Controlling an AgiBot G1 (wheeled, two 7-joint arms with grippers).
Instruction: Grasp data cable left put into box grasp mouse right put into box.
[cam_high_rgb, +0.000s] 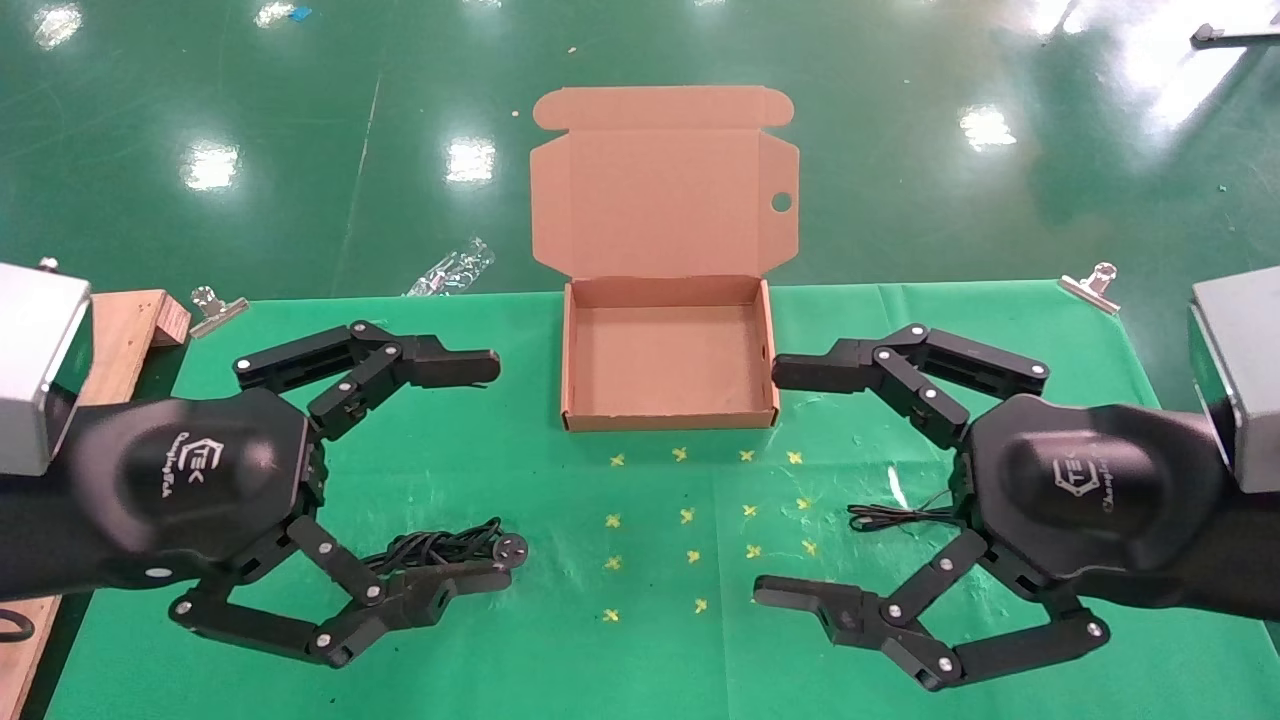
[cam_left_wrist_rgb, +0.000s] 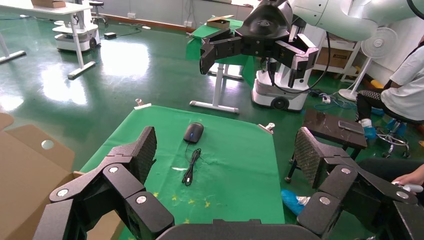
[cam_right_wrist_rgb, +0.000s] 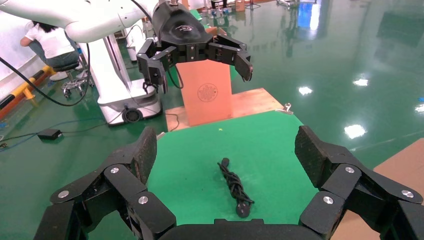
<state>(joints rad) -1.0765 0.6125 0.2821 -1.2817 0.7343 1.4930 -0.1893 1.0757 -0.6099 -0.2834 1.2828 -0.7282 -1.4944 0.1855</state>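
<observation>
Head view shows nothing done yet: the box (cam_high_rgb: 668, 360) sits empty at the bench's far edge. Left end effector (cam_high_rgb: 495, 470) hangs spread above the data cable (cam_high_rgb: 445, 545); right end effector (cam_high_rgb: 765, 485) is spread too, the mouse (cam_left_wrist_rgb: 193, 132) untouched near the bench's right edge.

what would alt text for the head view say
An open, empty cardboard box sits mid-table on green cloth, between two open end effectors: the left end effector above the bundled data cable, the right end effector above the mouse's thin cord.
</observation>
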